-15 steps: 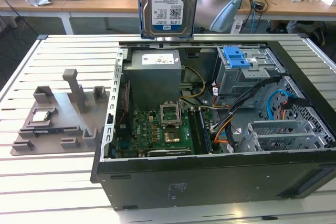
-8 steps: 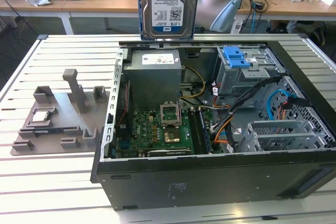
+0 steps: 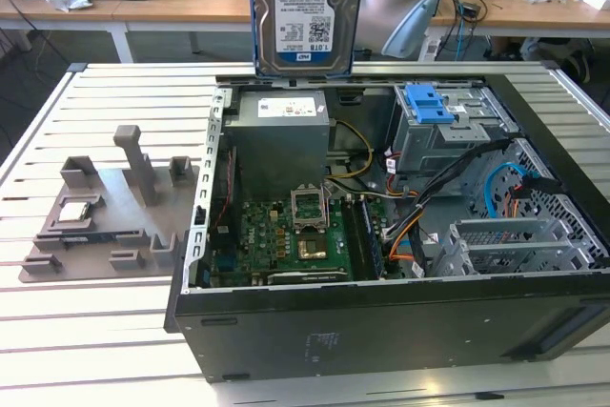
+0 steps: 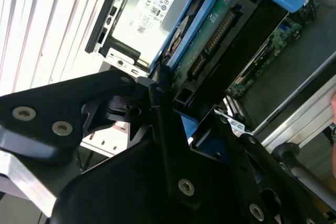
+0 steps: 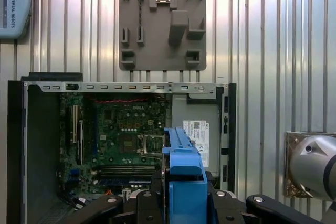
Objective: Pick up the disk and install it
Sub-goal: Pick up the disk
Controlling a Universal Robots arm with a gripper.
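The disk (image 3: 307,11) hangs upright above the back edge of the open computer case (image 3: 400,321), its white-and-blue label facing the exterior view and its blue bracket along its sides. In both wrist views my gripper (image 4: 184,114) is shut on the disk, with black fingers (image 4: 157,98) pressed against the blue bracket (image 5: 184,171). The disk's green circuit board side (image 4: 215,35) shows in the second wrist view. Below it lie the grey power supply (image 3: 281,131) and the motherboard (image 3: 295,231).
A metal drive cage with a blue latch (image 3: 429,107) sits in the case toward the exterior view's right, with cables beside it. A grey fixture plate (image 3: 105,207) holding a small square chip (image 3: 74,212) lies on the slatted table (image 3: 95,331) at the left.
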